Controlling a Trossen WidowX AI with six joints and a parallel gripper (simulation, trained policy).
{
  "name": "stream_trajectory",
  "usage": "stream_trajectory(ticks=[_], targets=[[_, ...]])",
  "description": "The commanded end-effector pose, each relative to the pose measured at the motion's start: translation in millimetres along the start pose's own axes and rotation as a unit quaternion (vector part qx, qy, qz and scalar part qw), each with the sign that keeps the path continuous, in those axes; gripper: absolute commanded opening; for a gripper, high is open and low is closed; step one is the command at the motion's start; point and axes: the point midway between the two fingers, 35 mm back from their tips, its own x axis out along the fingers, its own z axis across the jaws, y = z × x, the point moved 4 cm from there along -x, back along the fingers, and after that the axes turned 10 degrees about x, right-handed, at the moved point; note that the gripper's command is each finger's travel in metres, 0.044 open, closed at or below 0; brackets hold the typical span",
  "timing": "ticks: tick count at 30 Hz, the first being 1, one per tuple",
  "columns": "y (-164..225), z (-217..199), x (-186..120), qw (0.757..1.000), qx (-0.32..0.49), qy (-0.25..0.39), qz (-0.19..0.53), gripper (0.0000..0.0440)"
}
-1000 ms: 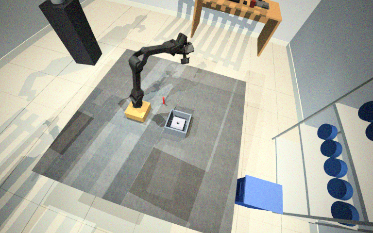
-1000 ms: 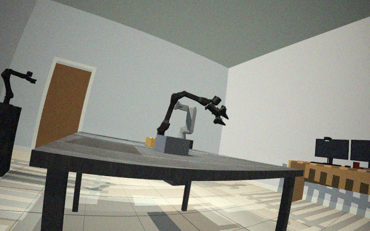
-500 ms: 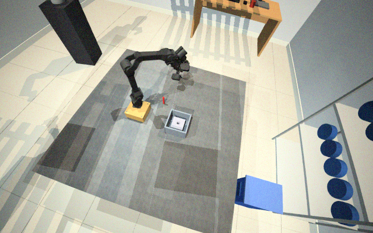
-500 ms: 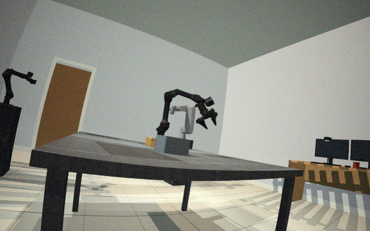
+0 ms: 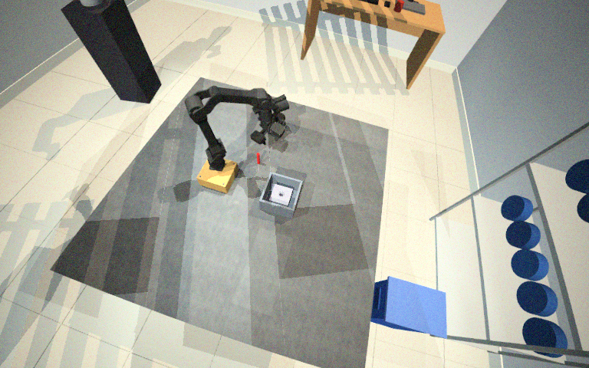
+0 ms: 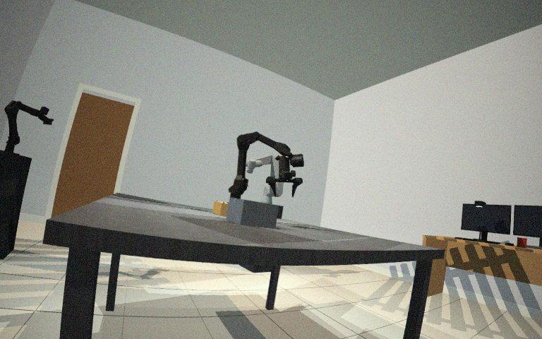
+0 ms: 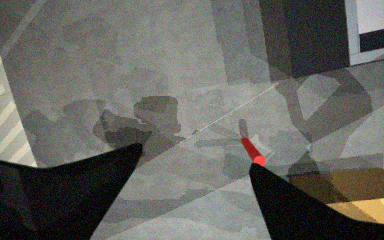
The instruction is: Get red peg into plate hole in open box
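Observation:
The red peg (image 5: 258,158) (image 7: 251,150) stands upright on the dark table between the arm's base and the box. It cannot be made out in the exterior view. The open grey box (image 5: 278,210) (image 6: 255,213) (image 7: 353,47) stands near it. The white plate (image 5: 275,198) (image 7: 371,16) lies at the box's bottom, its small dark hole showing in the top view. My gripper (image 5: 268,135) (image 6: 284,195) (image 7: 196,158) is wide open and empty, pointing down, well above the table. In the wrist view the peg's top appears just beyond the right fingertip, with no contact visible.
The yellow base block (image 5: 212,176) (image 6: 219,207) (image 7: 357,210) sits under the arm, beside the peg. The table's edge (image 6: 239,256) runs along the front in the exterior view. A blue bin (image 5: 416,306), a shelf with blue round things and a wooden desk (image 5: 382,19) stand off the table.

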Motion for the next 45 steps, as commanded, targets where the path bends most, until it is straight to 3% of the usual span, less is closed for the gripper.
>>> stream_trajectory(ticks=[1,13,27,32,45], targets=[[1,-26,9,0.998,0.044,0.052,0.000,0.0440],[3,-64,45,0.982,0.135,0.129,-0.006,0.0440],[9,-77,105,0.974,0.193,0.111,-0.030,0.0434],[13,-83,117,0.970,0.213,0.113,-0.028,0.0344],[13,-84,120,0.965,0.233,0.123,0.014,0.0005]])
